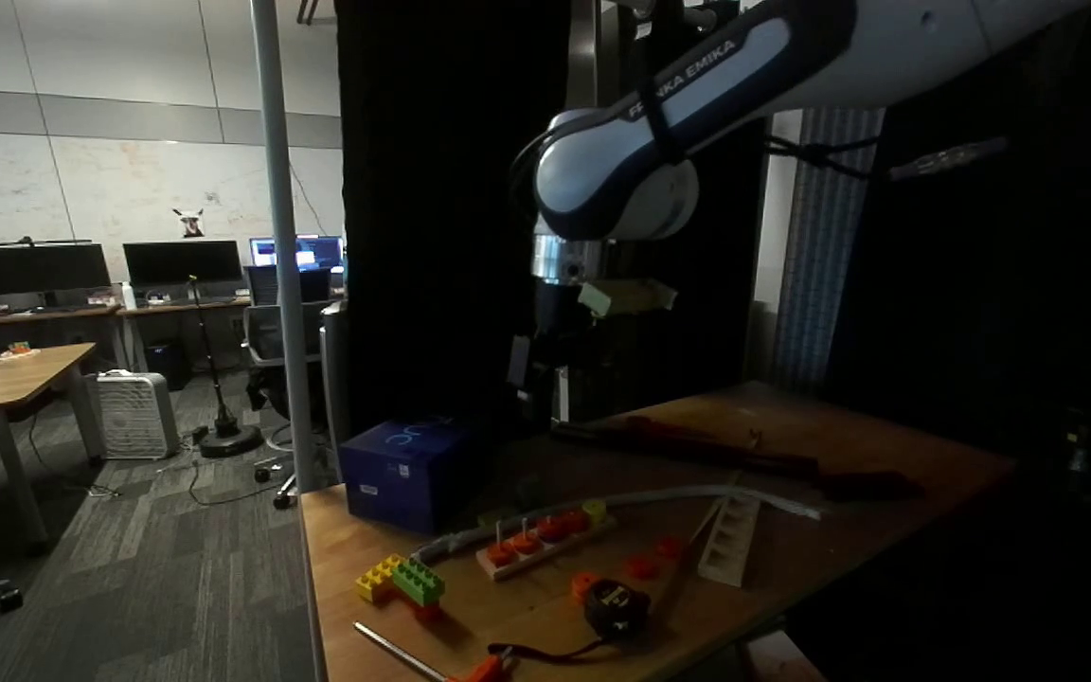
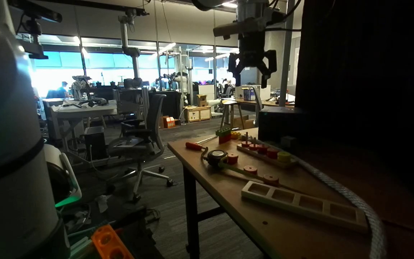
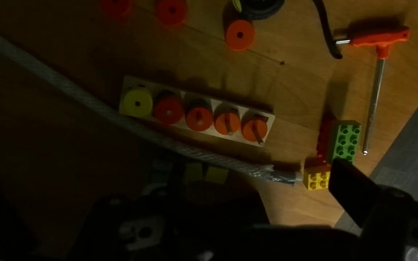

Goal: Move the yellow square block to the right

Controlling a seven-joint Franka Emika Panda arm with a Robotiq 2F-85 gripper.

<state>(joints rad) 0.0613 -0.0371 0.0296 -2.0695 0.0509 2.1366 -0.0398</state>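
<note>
End effector (image 2: 251,84) nearest wrist camera, spread wide; yellow block (image 1: 376,579) studs up, long axis crosswise to green block (image 1: 419,580).

Place: a robotics lab is indicated, with part of it fitted out as an office.
Robot arm (image 1: 740,71): "FRANKA EMIKA" is lettered along it, and it is extended over a wooden table (image 1: 332,540).
Across the room: another jointed arm (image 2: 131,52) is seen in an exterior view, against bright windows (image 2: 63,59).
Desks (image 1: 209,304): monitors (image 1: 183,272) are lined up on them, a lit screen among them.
Back wall (image 1: 119,189): its pale panels are smudged like a used whiteboard.
Seating: wheeled office chairs (image 2: 153,118) are shown in both exterior views.
Floor (image 1: 186,568): it is covered in grey patterned carpet.
Backdrop: black sheeting (image 1: 451,170) is hung beyond the table.
</note>
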